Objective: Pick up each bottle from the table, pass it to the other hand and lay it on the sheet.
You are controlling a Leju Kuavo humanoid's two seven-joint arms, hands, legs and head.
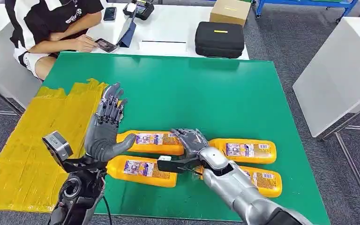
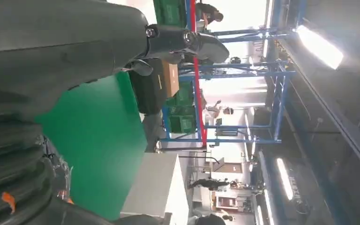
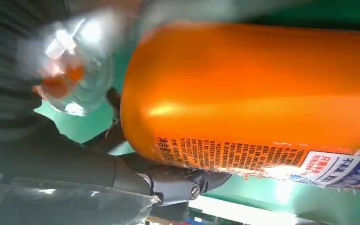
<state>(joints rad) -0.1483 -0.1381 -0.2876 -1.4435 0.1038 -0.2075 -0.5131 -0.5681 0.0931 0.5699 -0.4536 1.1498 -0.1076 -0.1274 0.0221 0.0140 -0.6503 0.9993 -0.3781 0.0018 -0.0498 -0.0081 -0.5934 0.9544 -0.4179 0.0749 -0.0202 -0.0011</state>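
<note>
Four orange bottles lie on the green table (image 1: 206,93). My right hand (image 1: 191,140) is curled over the right end of the rear left bottle (image 1: 152,140). In the right wrist view that bottle (image 3: 262,98) looms close, with my thumb (image 3: 168,183) pressed against its side. The other bottles lie at front left (image 1: 140,169), rear right (image 1: 246,150) and front right (image 1: 262,180). My left hand (image 1: 105,126) is raised upright beside the rear left bottle's left end, fingers spread, holding nothing. The yellow sheet (image 1: 28,154) covers the table's left side.
A person (image 1: 51,23) sits at the far left corner with a phone (image 1: 105,45). On the white table behind are a black case (image 1: 219,40) and a cardboard box (image 1: 229,10). Another white table (image 1: 342,70) stands to the right.
</note>
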